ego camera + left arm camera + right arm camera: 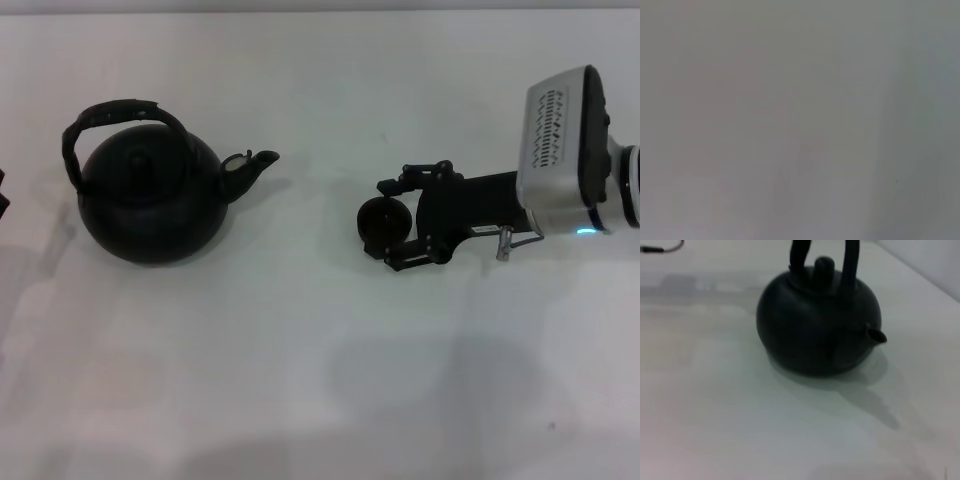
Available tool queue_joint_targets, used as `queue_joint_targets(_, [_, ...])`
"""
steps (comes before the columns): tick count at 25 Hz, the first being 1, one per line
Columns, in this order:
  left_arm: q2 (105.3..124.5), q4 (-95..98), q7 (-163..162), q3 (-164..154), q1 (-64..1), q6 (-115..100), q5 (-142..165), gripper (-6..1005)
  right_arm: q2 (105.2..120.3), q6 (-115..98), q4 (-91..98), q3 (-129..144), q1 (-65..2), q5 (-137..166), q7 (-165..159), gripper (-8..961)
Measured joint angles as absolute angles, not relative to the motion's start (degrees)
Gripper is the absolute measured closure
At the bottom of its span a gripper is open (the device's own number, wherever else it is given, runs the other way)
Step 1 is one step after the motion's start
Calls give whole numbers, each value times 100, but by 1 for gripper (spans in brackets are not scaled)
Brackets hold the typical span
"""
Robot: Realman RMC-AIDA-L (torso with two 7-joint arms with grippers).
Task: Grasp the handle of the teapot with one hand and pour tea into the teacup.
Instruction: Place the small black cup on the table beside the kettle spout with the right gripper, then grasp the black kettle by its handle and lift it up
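Reaching in from the right edge of the head view, the right arm [565, 135] is lying low over the white table [300, 350], its silver wrist housing sitting closest to the camera and its black linkage stretching out toward the middle of the surface. At the end of that linkage the right gripper [385, 222] is closing around the teacup [383, 222], a small round black cup that is sitting between the fingers, one finger [412, 178] passing on the far side of it and the other on the near side; whether the cup is resting on the table or being lifted clear of it is not something the views are showing. Farther along, well apart from the cup and toward the robot's left, the teapot [150, 205] is standing upright on the table, its short spout [255, 163] pointing toward the gripper and the cup. Its knobbed lid [824, 265] is sitting in place, and the handle [120, 115] is arching upright over it with nothing touching it. From the right wrist camera the pot is filling the middle of the scene with its shadow falling across the table. Only a small black tip of the left gripper is appearing, at the left edge of the head view; the left wrist camera is showing only a plain grey blur.
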State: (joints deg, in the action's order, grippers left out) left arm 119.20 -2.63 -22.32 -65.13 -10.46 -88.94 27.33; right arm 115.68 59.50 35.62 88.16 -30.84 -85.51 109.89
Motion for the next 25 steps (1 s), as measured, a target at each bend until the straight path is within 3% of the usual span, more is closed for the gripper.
queue_joint_targets(25, [11923, -250, -2289, -7370, -1489, -8887, 2853, 138, 11515, 7481, 3735, 7166, -2634, -8574, 11428, 95])
